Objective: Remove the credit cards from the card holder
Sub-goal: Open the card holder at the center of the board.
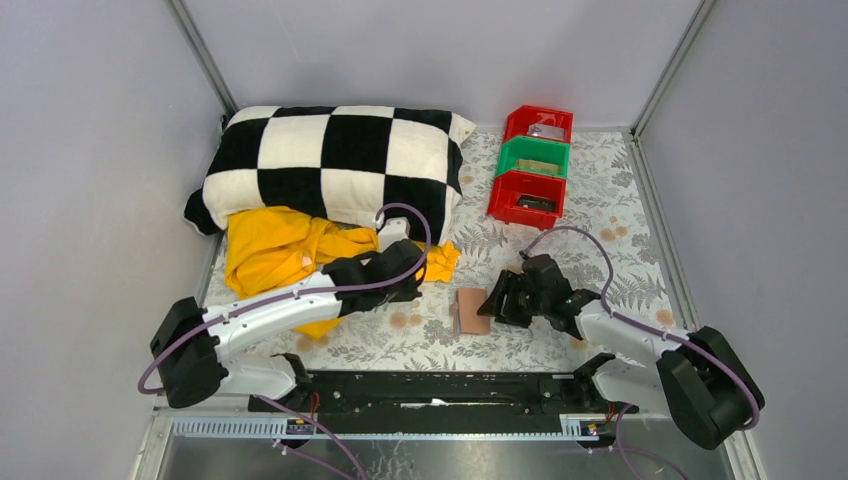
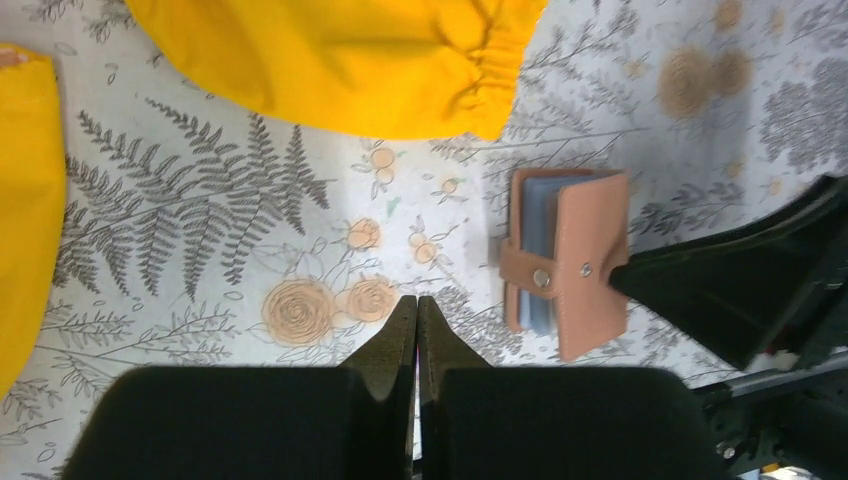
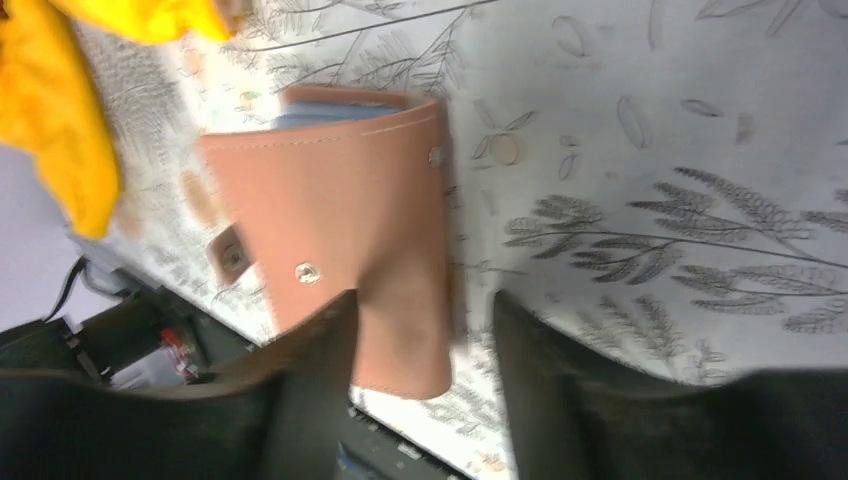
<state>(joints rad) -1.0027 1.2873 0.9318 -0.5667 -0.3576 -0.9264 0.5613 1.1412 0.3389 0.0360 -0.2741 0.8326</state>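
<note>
We take the card holder as our landmark. It lies folded shut on the floral desk, tan cover upward. In the left wrist view, grey-blue inner leaves show along its edge, and its side tab lies across those leaves with the snap beside a stud. We cannot make out the credit cards themselves; whatever the holder contains stays hidden between its leaves.

The right fingers are at the holder's right side and stand spread apart. One corner of the holder sits in the gap between them. One finger meets or overlaps the cover's edge, though we cannot tell whether it touches. The other stands clear of the holder, with a strip of desk showing between. They are released, clamping nothing.

The left fingers hover near the holder's left side, apart from it. They are clenched tip to tip, with nothing between them.

A yellow garment lies crumpled to the holder's left and beyond it. A black-and-white checkered pillow sits farther beyond. A row of red and green bins stands well apart from the holder, beyond it and to the right.
</note>
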